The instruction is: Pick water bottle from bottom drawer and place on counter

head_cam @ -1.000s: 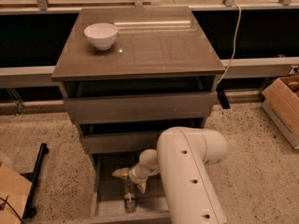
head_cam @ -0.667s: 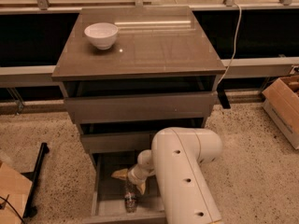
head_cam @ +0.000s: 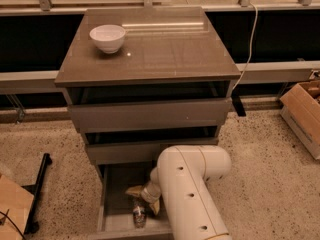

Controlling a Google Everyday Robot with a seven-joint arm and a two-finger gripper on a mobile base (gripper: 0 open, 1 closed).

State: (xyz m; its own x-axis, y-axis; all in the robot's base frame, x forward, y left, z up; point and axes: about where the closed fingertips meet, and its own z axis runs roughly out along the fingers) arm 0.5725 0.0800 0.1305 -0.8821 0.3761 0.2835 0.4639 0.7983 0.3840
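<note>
Gripper (head_cam: 144, 200) hangs inside the bottom drawer (head_cam: 116, 184), jaws spread and holding nothing, water bottle (head_cam: 139, 215) lying just below the gap between them.

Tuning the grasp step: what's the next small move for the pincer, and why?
Probably ease the pincer down over the bottle, then close. It hangs open inside the bottom drawer, right by the bottle's upper end, with nothing gripped yet.
</note>
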